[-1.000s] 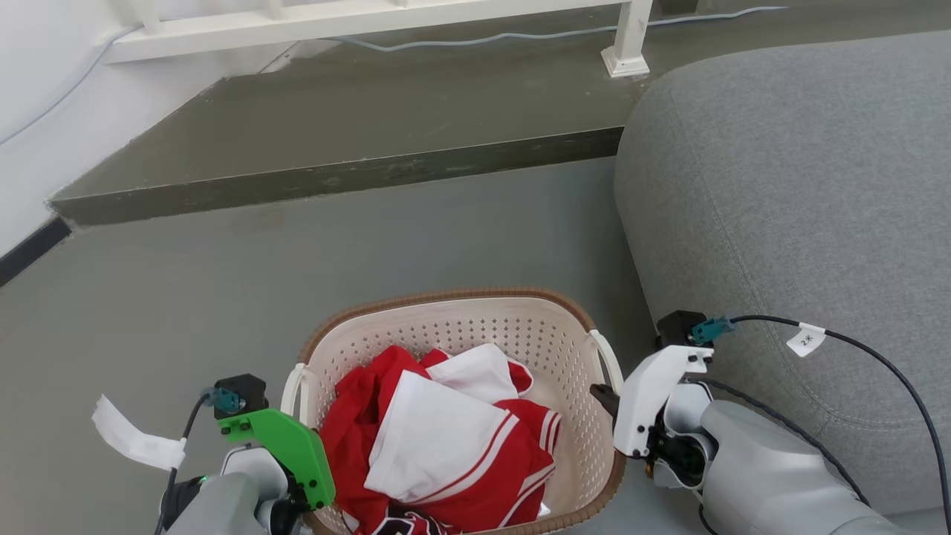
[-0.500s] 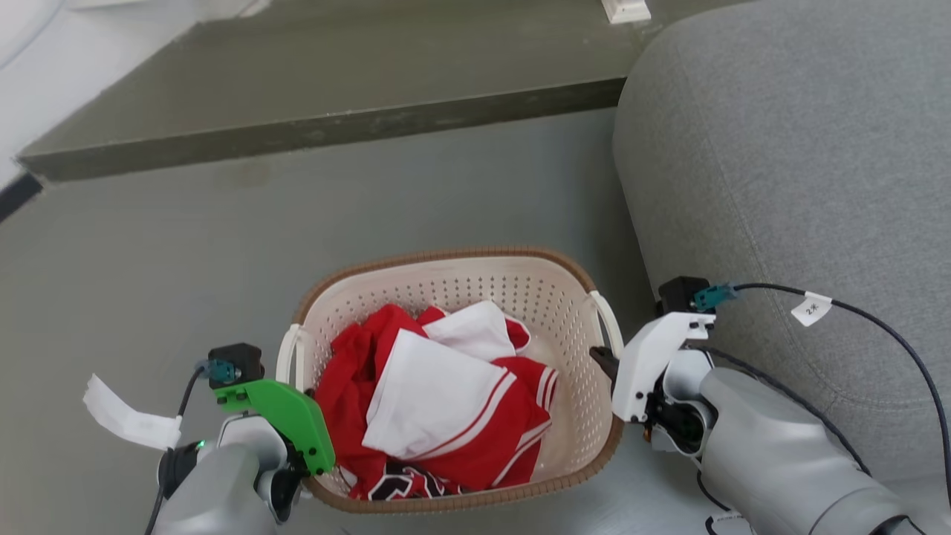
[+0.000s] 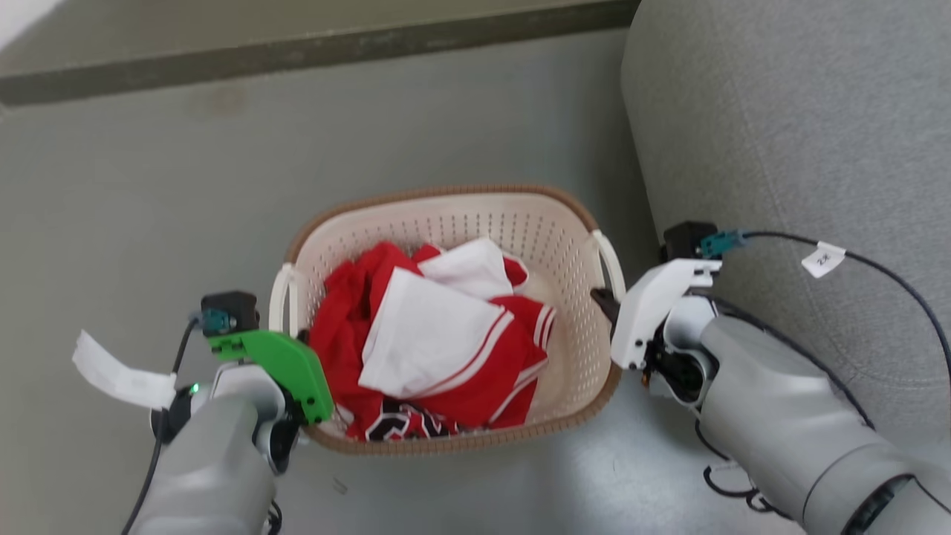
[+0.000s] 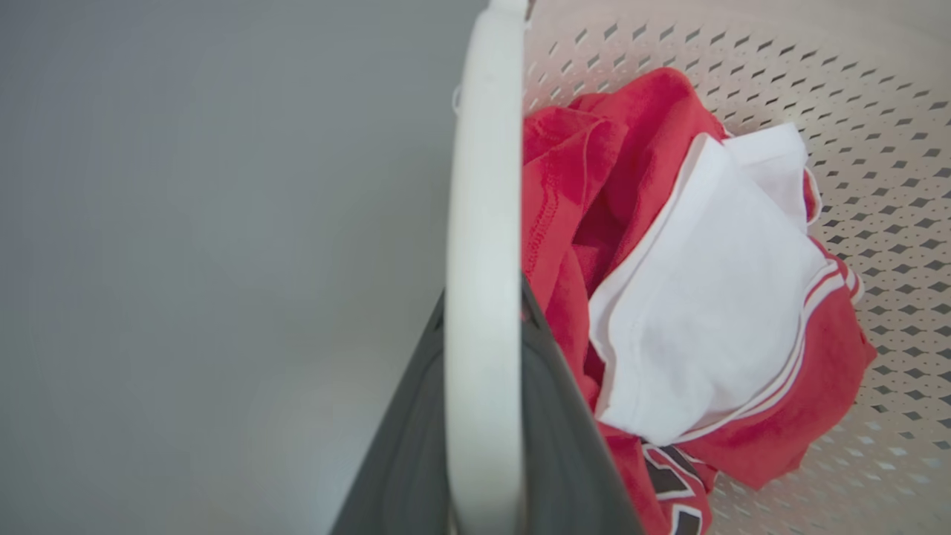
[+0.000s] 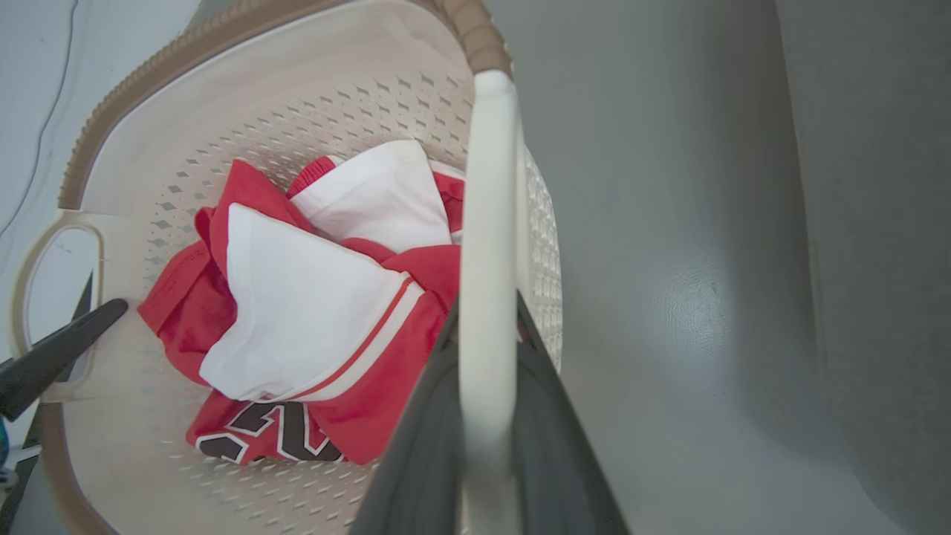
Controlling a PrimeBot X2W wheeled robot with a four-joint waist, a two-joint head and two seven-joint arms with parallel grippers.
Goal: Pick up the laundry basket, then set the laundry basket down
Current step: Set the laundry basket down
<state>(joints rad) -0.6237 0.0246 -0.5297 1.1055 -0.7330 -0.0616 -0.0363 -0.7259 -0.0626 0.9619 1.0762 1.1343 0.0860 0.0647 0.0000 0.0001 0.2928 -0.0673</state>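
Head view shows the laundry basket [image 3: 446, 195] over the grey floor [image 3: 148, 186], just beside the grey sofa [image 3: 780, 111], with red and white clothes [image 3: 431, 334] inside. I cannot tell if it touches the floor. The left claw [image 4: 483, 312] is closed on the left handle [image 4: 483, 148], and the right claw [image 5: 487, 319] is closed on the right handle [image 5: 487, 163].

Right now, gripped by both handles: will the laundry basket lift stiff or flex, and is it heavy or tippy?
Probably fairly stiff: the laundry basket is moulded plastic with a thick rim, though the thin handles may flex. Likely light: only a few clothes inside. Tipping seems unlikely with the left gripper and right gripper on opposite sides.
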